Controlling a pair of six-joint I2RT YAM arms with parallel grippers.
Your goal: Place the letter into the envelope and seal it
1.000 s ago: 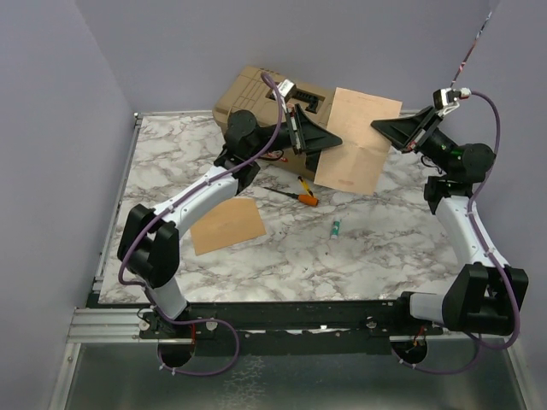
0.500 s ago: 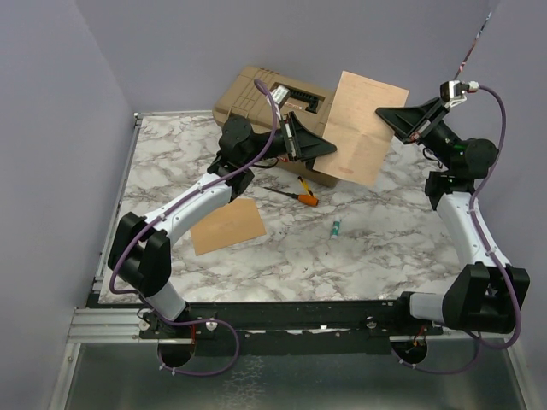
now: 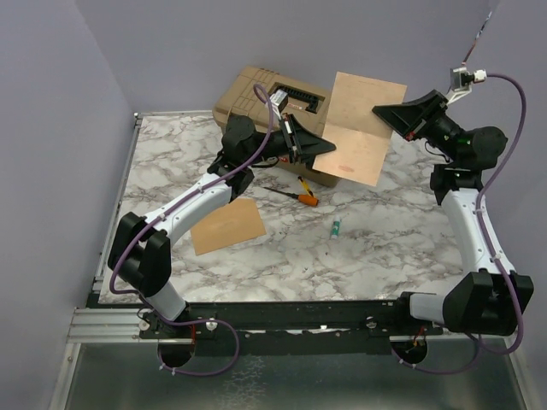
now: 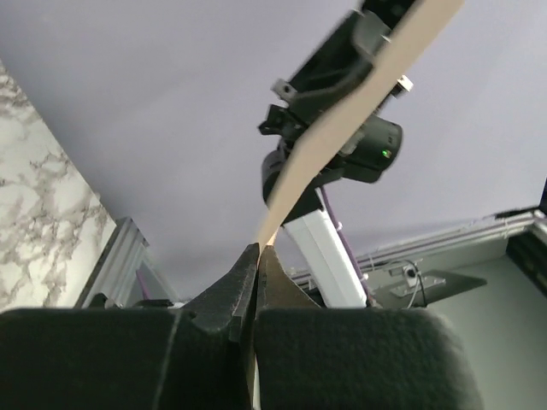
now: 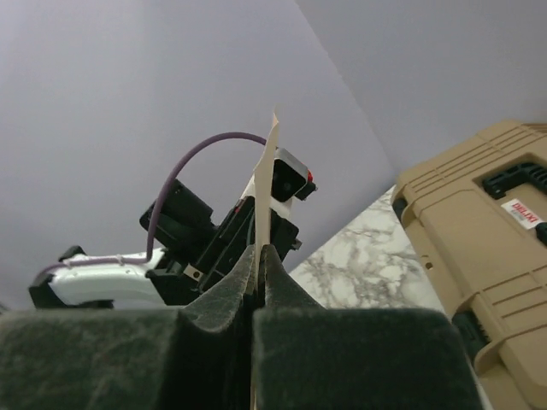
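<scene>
Above the back of the table (image 3: 385, 248), the letter (image 3: 359, 128) hung in the air, pinched from both sides; the left end effector (image 3: 332, 147) was clenched on its lower left edge, and the right end effector (image 3: 378, 111) was clenched on its upper right edge; both wrist views showed the paper running straight out from between closed tips.

The envelope (image 3: 227, 226) lay flat on the table, well apart, down by the left forearm; nothing was holding it, and from above it was hard to say whether its flap stood open.

So here were the risks, as a judgement: with two arms on one thin sheet, any mismatch in their motion could tear it or buckle it along the faint fold across its middle; pulling apart would strain the pinch points, and pushing together would bow the paper. Both grips sat close to the edge, so a slip on one side would leave the sheet swinging from the other.

The tan case (image 3: 248, 98) sat just behind and below the sheet, and a low sweep could catch a corner on it. An orange-handled screwdriver (image 3: 301, 196) and a small green-and-white tube (image 3: 336, 227) lay on the way back toward the envelope; either could snag a dragged edge. And the loose envelope would likely slide when the letter nosed into it.
</scene>
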